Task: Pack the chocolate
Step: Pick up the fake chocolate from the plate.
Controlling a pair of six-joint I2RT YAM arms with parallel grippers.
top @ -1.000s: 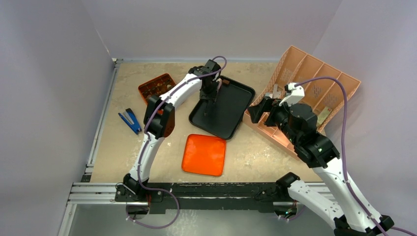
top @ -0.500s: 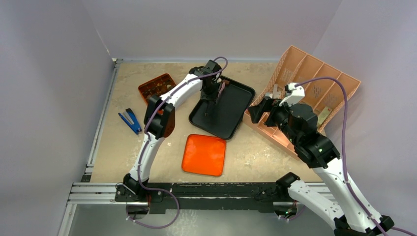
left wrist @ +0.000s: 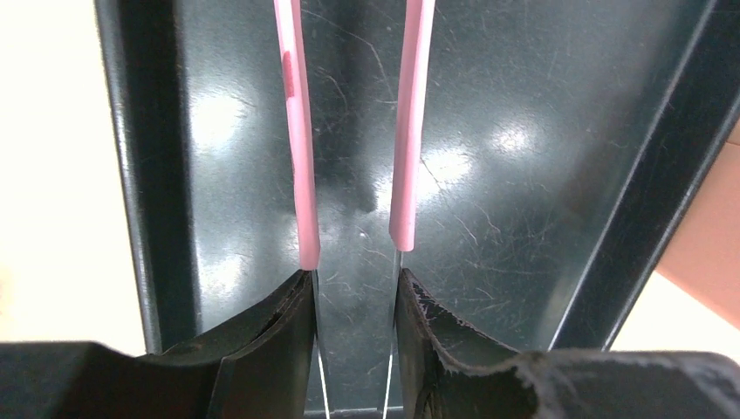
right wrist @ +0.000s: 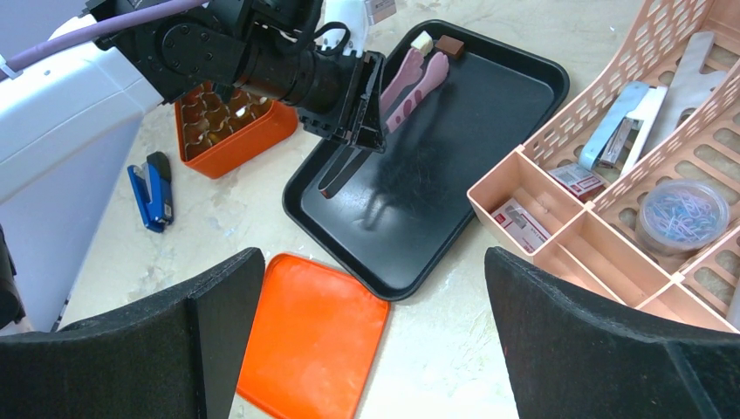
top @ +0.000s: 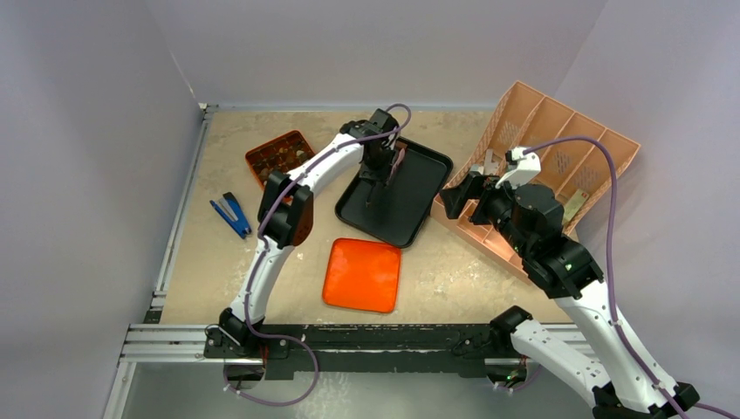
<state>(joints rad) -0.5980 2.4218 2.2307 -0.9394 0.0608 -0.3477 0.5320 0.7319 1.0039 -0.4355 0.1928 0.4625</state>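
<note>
The last loose chocolate, a cream cube and a brown cube touching side by side, lies just past the tips of the pink tongs, straight ahead of the left gripper in the far corner of the black tray. The pair sits across the line of the tongs, so a short push forward looks like all that is needed. The left arm is much the nearer.

That gripper is partly closed on the tongs, its fingers pressing the two pink arms. The tips stand apart with nothing between them, pointing low along the tray's length. The wrist view shows only bare tray between them.

The orange box sits to the left of this gripper, and its lid lies nearer the arm bases.

The right gripper hangs well back from the tray, jaws wide and empty
</note>
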